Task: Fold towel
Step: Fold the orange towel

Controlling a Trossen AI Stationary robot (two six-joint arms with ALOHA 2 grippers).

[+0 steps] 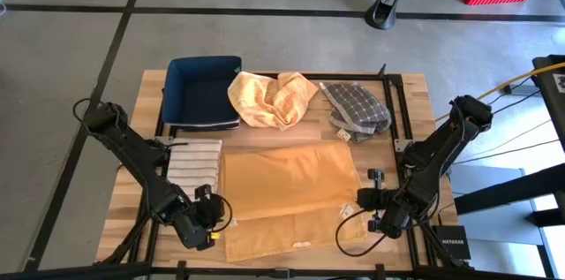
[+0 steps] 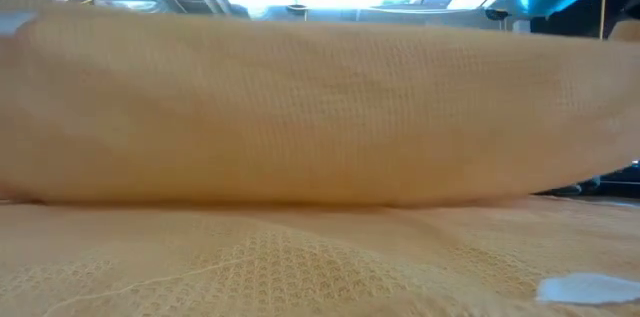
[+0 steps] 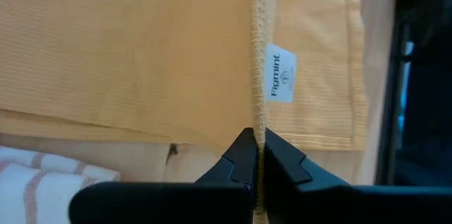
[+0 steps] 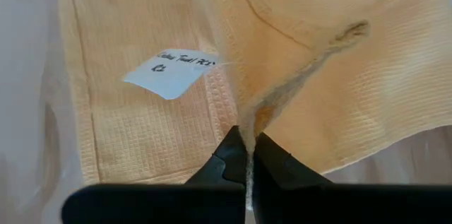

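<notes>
An orange towel (image 1: 291, 193) lies spread over the middle of the table, its near part (image 1: 291, 240) flat on the wood. In the low view a raised band of the towel (image 2: 320, 107) crosses the whole picture above the flat cloth. My left gripper (image 1: 214, 220) is shut on the towel at its left side. My right gripper (image 1: 366, 202) is shut on it at its right side. White labels show on the towel in the left wrist view (image 3: 281, 75) and the right wrist view (image 4: 173, 72). My left gripper pinches the towel's thick hemmed edge (image 3: 258, 121) between its two fingertips, slanting down from the table's near left. The hem runs straight away from the fingers, along them, and looks drawn taut. One layer or several, I cannot tell. My right gripper pinches a gathered edge of the towel (image 4: 248, 126) between its two fingertips, slanting down from the table's near right. The cloth bunches and creases just beyond the fingers, and the rest lies spread on the layer below.
At the back of the table stand a dark blue bin (image 1: 203, 90), a crumpled orange cloth (image 1: 272, 96) and a grey checked cloth (image 1: 356, 108). A folded striped towel (image 1: 194, 163) lies left of the orange towel. A black box (image 1: 450, 245) sits at the near right corner.
</notes>
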